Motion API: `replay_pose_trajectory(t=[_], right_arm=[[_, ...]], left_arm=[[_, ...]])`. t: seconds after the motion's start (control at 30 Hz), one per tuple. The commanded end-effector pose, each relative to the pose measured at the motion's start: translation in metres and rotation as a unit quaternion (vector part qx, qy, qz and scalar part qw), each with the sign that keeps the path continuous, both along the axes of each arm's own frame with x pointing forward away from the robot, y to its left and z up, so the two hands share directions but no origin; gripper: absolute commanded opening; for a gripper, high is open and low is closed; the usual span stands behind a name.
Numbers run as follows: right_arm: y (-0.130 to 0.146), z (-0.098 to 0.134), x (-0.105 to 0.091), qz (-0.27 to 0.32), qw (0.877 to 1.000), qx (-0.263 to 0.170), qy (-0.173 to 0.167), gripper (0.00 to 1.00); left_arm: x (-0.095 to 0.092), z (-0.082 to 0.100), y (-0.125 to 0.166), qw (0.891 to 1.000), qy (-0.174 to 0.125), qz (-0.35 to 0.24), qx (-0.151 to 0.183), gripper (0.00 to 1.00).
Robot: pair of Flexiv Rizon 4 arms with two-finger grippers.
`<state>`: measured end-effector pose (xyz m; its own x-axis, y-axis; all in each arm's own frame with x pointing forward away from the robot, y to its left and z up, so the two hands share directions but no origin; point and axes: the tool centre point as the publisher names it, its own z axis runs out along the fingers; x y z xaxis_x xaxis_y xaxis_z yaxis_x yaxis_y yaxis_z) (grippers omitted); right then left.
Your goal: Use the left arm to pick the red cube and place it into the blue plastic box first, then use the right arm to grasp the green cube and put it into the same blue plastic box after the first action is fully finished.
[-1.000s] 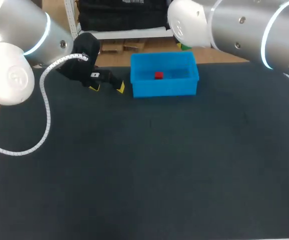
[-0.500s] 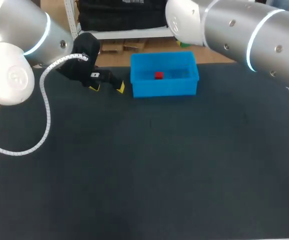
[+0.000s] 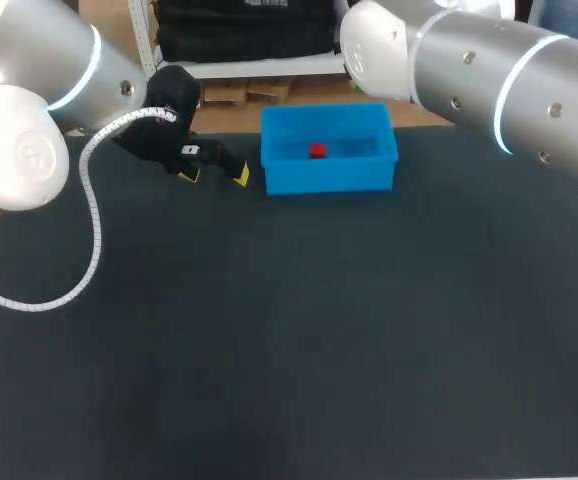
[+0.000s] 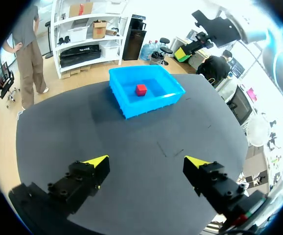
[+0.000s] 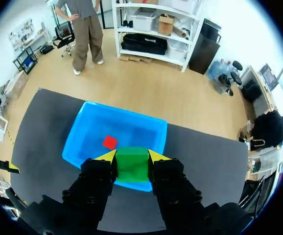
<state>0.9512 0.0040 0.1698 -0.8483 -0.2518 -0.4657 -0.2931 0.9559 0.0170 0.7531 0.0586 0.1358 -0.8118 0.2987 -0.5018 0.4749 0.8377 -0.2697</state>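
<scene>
Red cube (image 3: 317, 151) inside blue box (image 3: 329, 177)

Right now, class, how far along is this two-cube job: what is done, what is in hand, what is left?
Done: the red cube lies inside the blue box, and the left claw stands open and empty beside it. In hand: the right claw is shut on the green cube, facing the box. Left: release the green cube into the box.
</scene>
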Motion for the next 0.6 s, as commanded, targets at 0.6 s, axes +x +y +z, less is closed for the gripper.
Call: replay_pose_trajectory(t=[0.6], right_arm=[[0.015, -0.025, 0.007, 0.003, 0.998, 0.059, -0.017, 0.00]], left_arm=[[0.000, -0.001, 0.001, 1.000, -0.001, -0.002, -0.003, 1.00]])
